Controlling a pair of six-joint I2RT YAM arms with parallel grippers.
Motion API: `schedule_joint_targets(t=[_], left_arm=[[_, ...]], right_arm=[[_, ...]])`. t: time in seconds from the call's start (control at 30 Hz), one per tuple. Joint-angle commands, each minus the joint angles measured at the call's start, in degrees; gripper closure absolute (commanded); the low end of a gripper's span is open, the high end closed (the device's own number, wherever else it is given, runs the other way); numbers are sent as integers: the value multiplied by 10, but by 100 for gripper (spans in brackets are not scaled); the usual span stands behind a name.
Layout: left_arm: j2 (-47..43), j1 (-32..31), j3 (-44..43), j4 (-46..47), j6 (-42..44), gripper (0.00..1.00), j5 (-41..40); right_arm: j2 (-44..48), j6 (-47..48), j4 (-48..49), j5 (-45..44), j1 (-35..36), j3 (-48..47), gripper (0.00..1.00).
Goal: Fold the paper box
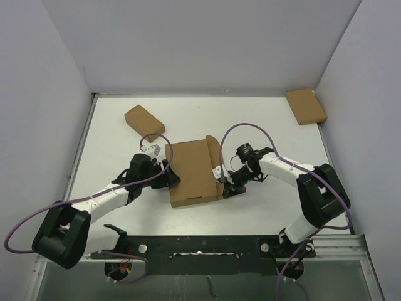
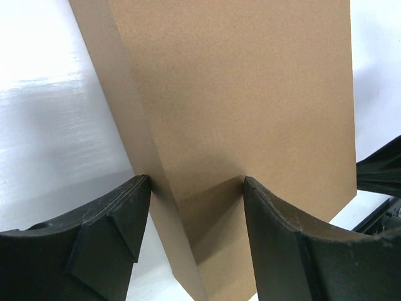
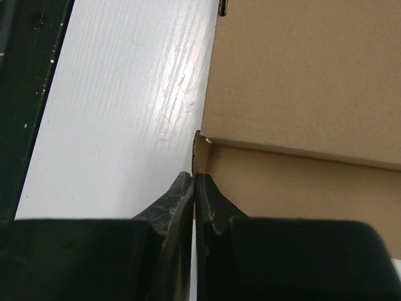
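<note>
The paper box point(image 1: 193, 175) lies not yet fully shut in the middle of the table, a rounded flap point(image 1: 213, 149) showing along its right side. My left gripper point(image 1: 169, 178) is at the box's left edge. In the left wrist view it point(image 2: 196, 182) is open astride the fold between side wall and top face point(image 2: 250, 94), one fingertip point(image 2: 143, 188) against the wall and the other on the top. My right gripper point(image 1: 223, 186) is at the box's right edge. Its jaws point(image 3: 193, 177) are shut on the thin tab at the flap's near end, below the top panel point(image 3: 301, 69).
A small brown cardboard box point(image 1: 144, 120) lies at the back left. A flat one point(image 1: 306, 105) lies in the back right corner. Grey walls close in the table on three sides. A black rail point(image 1: 207, 246) runs along the near edge between the arm bases.
</note>
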State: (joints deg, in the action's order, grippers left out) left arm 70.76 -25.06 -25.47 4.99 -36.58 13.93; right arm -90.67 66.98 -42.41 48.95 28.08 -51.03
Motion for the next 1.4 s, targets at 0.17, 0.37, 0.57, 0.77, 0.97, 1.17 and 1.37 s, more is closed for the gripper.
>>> schedule_joint_targets(t=[0.17, 0.37, 0.57, 0.77, 0.97, 1.17, 1.37], left_arm=[[29, 6, 0, -38, 29, 44, -18], [31, 5, -1, -39, 30, 44, -16], [36, 5, -4, -37, 30, 44, -14], [39, 6, -5, -37, 30, 44, -14], [41, 9, -5, -36, 30, 44, -12], [43, 11, -5, -35, 30, 44, -10], [43, 11, -5, -34, 31, 44, -9]], right_arm=[[-29, -27, -33, -3, -15, -27, 100], [-30, -35, -32, -2, -20, -30, 100], [-28, -56, -25, -4, -22, -32, 100], [-38, -70, -29, -6, -22, -40, 100], [-53, -66, -47, -1, -29, -46, 100], [-56, -54, -57, 6, -31, -46, 100], [-48, -49, -57, 16, -29, -46, 100]])
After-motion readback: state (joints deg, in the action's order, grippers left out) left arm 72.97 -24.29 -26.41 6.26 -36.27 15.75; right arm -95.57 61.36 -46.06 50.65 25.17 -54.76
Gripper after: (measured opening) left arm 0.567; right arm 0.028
